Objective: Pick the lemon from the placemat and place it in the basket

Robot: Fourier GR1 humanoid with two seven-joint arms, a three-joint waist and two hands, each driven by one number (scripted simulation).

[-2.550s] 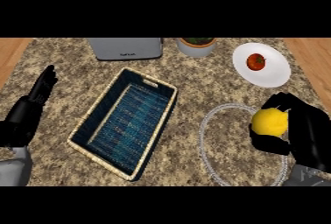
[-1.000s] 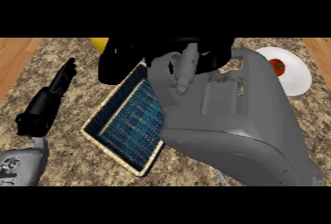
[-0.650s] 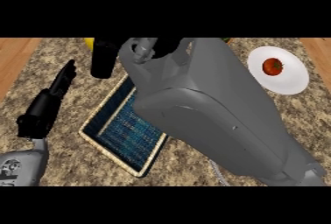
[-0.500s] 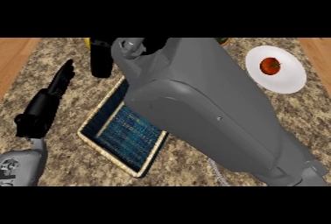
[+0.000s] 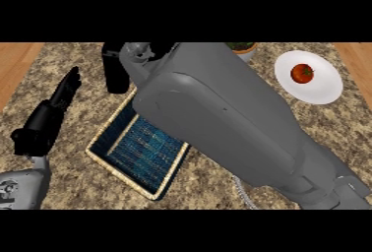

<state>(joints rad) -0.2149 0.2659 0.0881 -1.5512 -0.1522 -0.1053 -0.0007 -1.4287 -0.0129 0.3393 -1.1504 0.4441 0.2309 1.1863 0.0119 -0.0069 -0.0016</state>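
Note:
My right forearm (image 5: 232,123) fills the middle of the head view, running from the lower right up to the top left. Its black hand (image 5: 116,66) shows only in part, above the far left corner of the basket. No lemon shows anywhere now. The basket (image 5: 109,160), with a tan rim and a blue woven bottom, lies slanted on the counter with its right half under the forearm. What shows of its bottom holds nothing. A thin pale edge of the placemat (image 5: 242,193) peeks out below the forearm. My left hand (image 5: 49,115) rests open at the left, fingers straight and pointing up.
A white plate (image 5: 323,86) with a red tomato (image 5: 302,73) sits at the back right. A small potted plant (image 5: 244,48) stands at the back edge, partly behind the forearm. Wooden floor borders the speckled counter on both sides.
My right arm has swung from the placemat at the right across to the upper left with the lemon. The yellow seen at the hand half a second ago no longer shows. Left hand unchanged.

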